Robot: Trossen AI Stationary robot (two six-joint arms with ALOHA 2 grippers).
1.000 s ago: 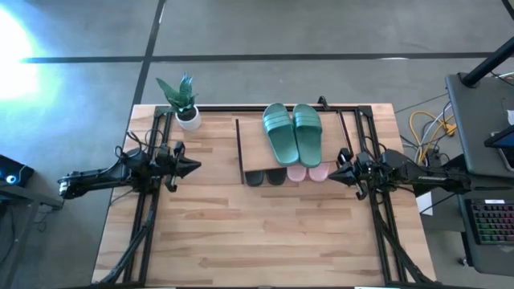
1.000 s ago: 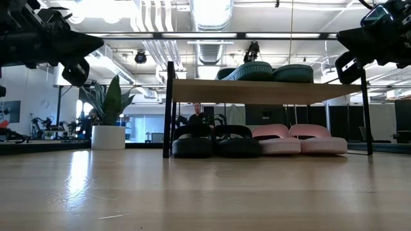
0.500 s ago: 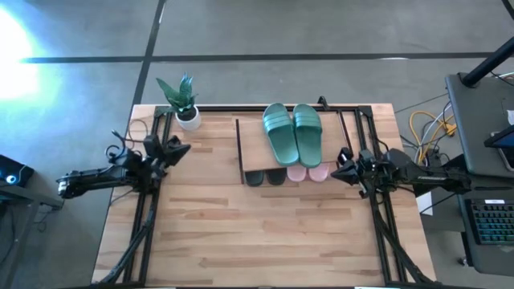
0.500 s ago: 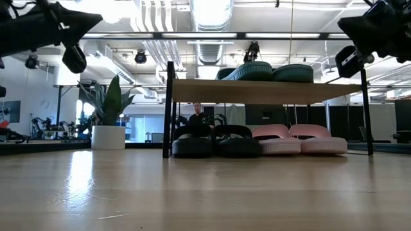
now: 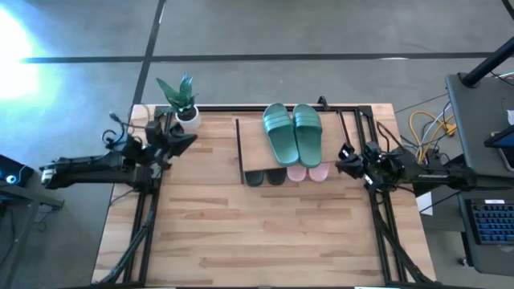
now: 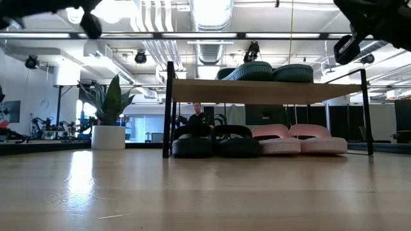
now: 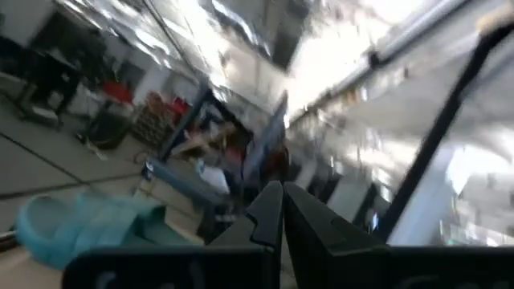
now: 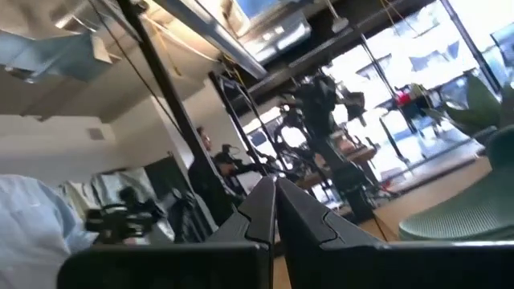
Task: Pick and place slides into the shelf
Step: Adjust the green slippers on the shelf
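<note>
1. High view: the green pair (image 5: 293,132) lies side by side on the shelf (image 5: 249,136) top board, toes toward the table's far side.
2. Under the board, the black pair (image 6: 215,142) and pink pair (image 6: 300,140) sit in a row on the table, black to the left, pink to the right (only their heels peek out from above).
3. All six slides are stowed, but the task does not look done.
4. Left gripper (image 5: 186,138), fingers together and empty, has swung back and up from the table's left side toward the plant (image 5: 181,99) over the last second.
5. Right gripper (image 5: 343,163), also pinched closed and empty, has drawn slightly away from the shelf's right side and tilted upward.
6. Both arms seem to be rising; nothing remains on the open table (image 5: 257,233) to pick.
</note>
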